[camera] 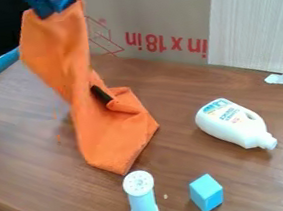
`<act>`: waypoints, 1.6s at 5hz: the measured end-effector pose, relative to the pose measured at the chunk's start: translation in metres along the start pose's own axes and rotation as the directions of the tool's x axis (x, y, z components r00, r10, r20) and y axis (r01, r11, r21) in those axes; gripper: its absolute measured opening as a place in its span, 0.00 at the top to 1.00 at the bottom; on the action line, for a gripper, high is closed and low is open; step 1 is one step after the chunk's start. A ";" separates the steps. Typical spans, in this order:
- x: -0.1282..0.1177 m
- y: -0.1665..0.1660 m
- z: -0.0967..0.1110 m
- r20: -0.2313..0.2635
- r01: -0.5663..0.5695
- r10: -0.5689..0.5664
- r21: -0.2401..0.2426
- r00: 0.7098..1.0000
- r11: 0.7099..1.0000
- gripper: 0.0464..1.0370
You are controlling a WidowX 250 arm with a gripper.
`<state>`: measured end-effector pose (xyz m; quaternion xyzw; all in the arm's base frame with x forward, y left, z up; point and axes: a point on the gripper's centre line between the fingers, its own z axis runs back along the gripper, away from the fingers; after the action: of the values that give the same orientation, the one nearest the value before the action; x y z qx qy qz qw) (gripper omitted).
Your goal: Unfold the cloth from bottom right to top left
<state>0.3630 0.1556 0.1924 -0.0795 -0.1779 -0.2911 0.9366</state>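
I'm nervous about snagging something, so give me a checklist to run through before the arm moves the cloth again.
1. Gripper has the orange cloth: ok, pinched at its top.
2. Cloth's lower end on the table: ok.
3. Cloth laid flat: not ok, most hangs raised.
4. Cloth free of objects: not ok, a dark object sits at its fold.
5. White bottle and blue block clear of cloth: ok.
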 end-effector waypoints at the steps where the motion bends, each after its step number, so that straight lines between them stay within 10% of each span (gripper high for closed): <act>1: -0.011 0.013 0.003 -0.015 -0.056 0.057 0.018 0.998 0.998 0.82; 4: -0.033 -0.006 0.039 0.051 -0.022 0.019 0.057 0.999 0.998 0.04; 6: -0.039 -0.014 0.054 0.071 0.000 -0.004 0.063 0.997 0.998 0.04; 8: -0.030 -0.071 0.008 -0.058 0.216 -0.219 -0.048 0.974 0.975 0.04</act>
<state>0.2966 0.1147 0.1921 -0.0695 -0.1498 -0.3979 0.9024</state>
